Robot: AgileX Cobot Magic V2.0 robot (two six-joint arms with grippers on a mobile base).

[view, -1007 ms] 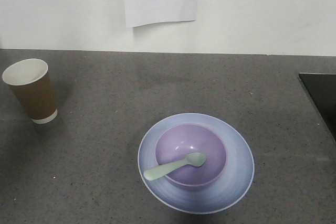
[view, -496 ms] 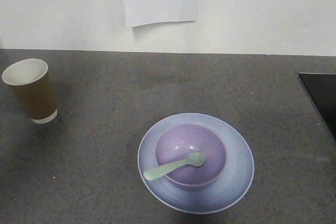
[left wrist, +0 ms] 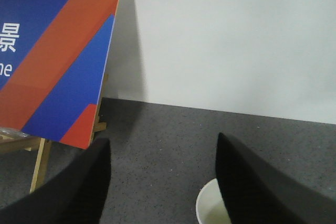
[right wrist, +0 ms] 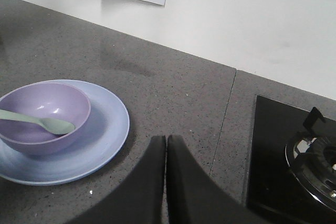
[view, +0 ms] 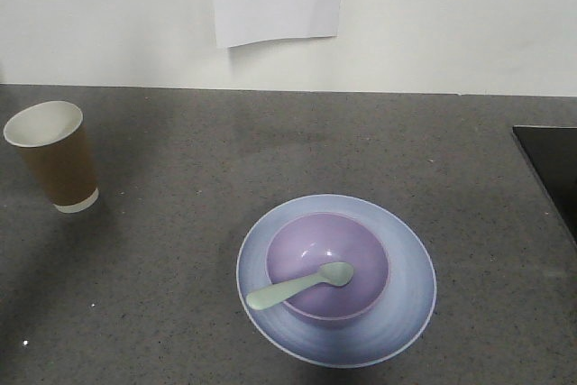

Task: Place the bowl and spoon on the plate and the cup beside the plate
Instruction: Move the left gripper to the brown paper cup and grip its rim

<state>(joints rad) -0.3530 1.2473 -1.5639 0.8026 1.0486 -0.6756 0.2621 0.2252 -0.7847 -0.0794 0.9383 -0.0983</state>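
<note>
Cup (left wrist: 212,207) rim below our open left claw (left wrist: 160,182), by its right finger. Right claw (right wrist: 166,148) closed, empty; plate (right wrist: 107,129), bowl (right wrist: 44,116), spoon (right wrist: 37,121) to its left.

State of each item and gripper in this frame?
Cup: upright, empty, far left of the plate.
Bowl: upright, on the plate.
Spoon: scoop in the bowl, handle over the rim.
Plate: flat on the counter.
Left gripper: open, above the cup.
Right gripper: shut, empty.
</note>
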